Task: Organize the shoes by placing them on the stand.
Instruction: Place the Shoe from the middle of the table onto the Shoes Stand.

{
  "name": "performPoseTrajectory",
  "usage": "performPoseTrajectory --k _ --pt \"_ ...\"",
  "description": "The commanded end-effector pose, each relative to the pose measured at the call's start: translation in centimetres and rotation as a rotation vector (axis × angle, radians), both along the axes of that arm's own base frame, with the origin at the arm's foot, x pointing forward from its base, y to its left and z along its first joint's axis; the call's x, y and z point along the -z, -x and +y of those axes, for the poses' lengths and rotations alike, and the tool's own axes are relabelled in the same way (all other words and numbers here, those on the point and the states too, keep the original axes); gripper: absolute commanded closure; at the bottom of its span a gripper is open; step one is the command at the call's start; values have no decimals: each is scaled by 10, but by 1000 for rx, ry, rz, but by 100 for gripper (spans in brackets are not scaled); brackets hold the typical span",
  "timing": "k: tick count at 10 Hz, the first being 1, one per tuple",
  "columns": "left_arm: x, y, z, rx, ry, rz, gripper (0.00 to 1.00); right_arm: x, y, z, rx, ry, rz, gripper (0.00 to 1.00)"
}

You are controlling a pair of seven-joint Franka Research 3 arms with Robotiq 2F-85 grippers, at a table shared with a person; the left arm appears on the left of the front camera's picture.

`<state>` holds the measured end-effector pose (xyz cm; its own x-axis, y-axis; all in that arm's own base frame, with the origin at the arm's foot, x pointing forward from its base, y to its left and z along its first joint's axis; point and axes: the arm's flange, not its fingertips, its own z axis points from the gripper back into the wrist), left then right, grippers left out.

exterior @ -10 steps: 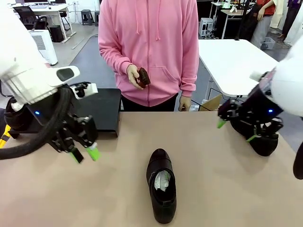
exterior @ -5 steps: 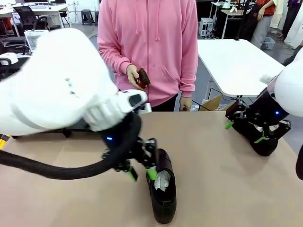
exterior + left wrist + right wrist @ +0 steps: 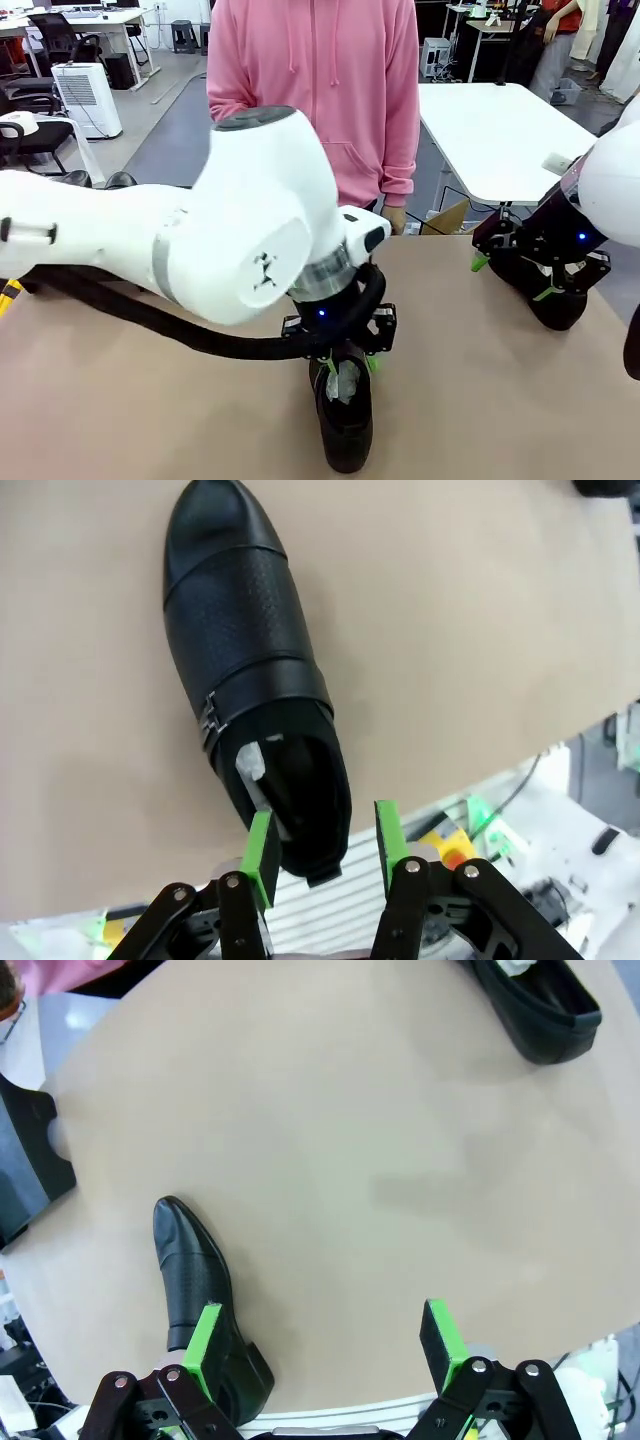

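A glossy black shoe with white paper inside lies in the middle of the table, near the front edge. My left gripper hangs just over it. In the left wrist view the left gripper is open about halfway, and its green pads straddle the heel of the shoe without clamping it. At the right, my right gripper hovers wide open over a second shoe. In the right wrist view this shoe lies beside one finger of the right gripper. The stand is hidden behind my left arm.
A person in a pink hoodie stands at the far side, one hand at the table edge. My left arm spans the left and middle of the table. A white table stands behind at the right. The middle shoe appears far off in the right wrist view.
My left arm has swung from the table's left side to the middle, and its gripper has come down over the middle shoe's heel. The right gripper has barely shifted.
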<state>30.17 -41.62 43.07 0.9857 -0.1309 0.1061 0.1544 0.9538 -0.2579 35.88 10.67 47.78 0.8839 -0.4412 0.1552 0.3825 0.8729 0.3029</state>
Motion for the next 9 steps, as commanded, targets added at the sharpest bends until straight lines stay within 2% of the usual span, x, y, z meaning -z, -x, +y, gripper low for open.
performPoseTrajectory --k 1,4,9 --pt "10 5 -25 -49 -73 -45 48 -1 -1 -1 -13 -12 1 0" --pt "21 17 -38 -59 -92 -50 48 -1 -1 -1 -13 -12 1 0" --pt "47 5 -53 -77 -134 -43 48 -1 -1 -1 -13 -12 1 0"
